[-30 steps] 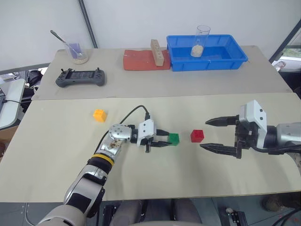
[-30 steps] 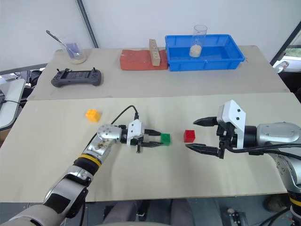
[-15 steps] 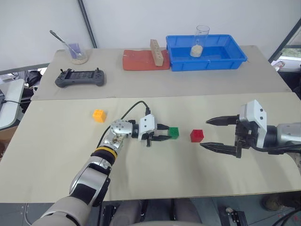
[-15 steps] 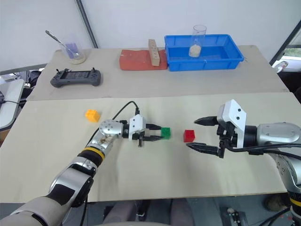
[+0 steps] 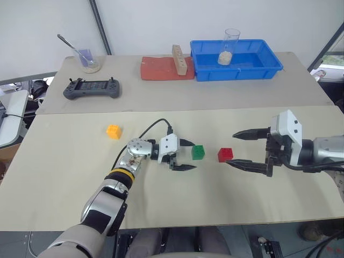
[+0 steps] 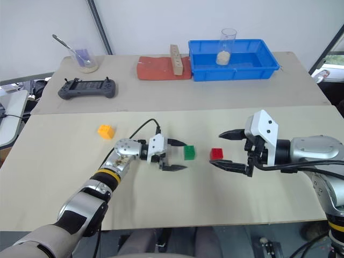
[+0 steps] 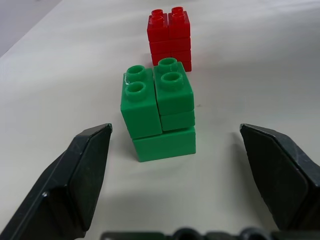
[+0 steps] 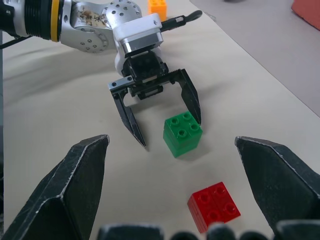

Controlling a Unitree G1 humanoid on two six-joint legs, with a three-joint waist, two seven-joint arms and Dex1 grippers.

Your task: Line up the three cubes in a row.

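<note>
On the near table the green cube stands left of the red cube, the two close but apart, roughly in line from left to right. The orange cube sits well to the left and a little farther back, out of that line.

The left gripper lies low over the table, pointing right at the green cube, its fingers spread wide; the cube stands just past the fingertips, touching neither. The right gripper points left toward the red cube, also spread wide and holding nothing, its near finger ending at that cube's front edge in the head views.

The left wrist view gives detail the head views lack: the green cube is built of stacked bricks with four studs on top, slightly askew to the fingers, with the red cube straight behind it. The right wrist view shows clear table between the left gripper's fingers and the green cube, though one fingertip looks very close, perhaps grazing its far edge.

On the far table are a blue bin, a red mat, a wooden block and a game controller.
</note>
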